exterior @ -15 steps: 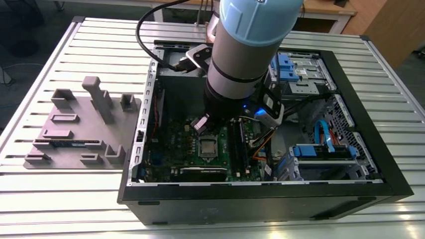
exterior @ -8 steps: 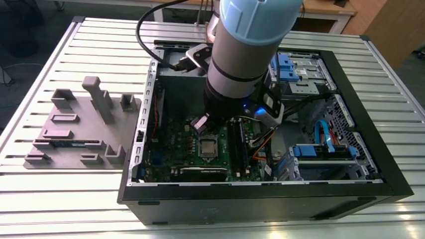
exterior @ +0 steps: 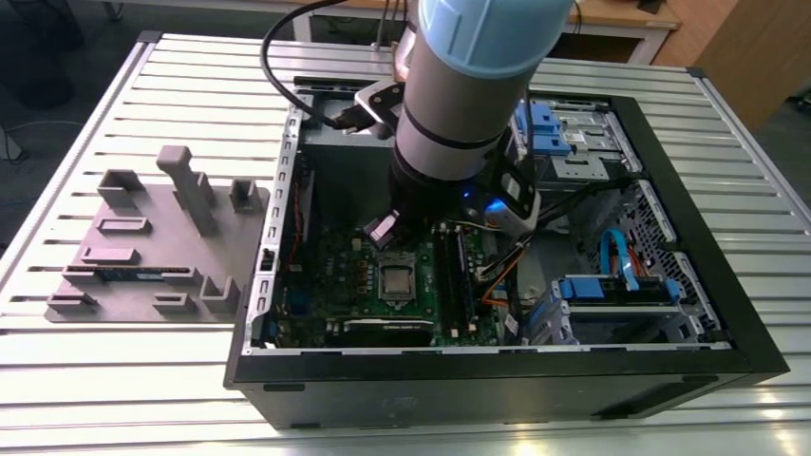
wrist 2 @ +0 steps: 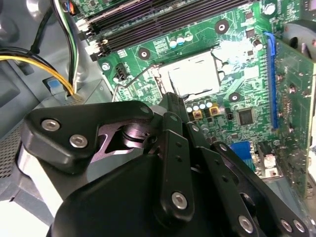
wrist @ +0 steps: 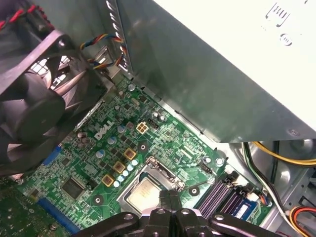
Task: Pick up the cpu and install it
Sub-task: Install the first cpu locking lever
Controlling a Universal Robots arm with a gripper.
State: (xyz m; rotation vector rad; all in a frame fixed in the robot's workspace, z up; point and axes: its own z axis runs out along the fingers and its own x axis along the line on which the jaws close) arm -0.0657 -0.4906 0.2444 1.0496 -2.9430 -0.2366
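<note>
Install step judged near done: the cpu [exterior: 397, 278] lies flat in the socket [wrist: 159, 169] on the green board [exterior: 332, 271], lower centre of the exterior view, with the claw [wrist: 170, 195] pinched closed and empty just above it, so any further move calls for care to stay clear of the fan [wrist: 29, 108]

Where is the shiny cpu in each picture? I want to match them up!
Exterior view: the cpu is the silver square in the middle of the green board.
Second wrist view: the cpu is the bright square just past the gripper.
First wrist view: the cpu is the pale square next to the gripper.
Shared landmark: the long black memory slots run beside it.
</note>
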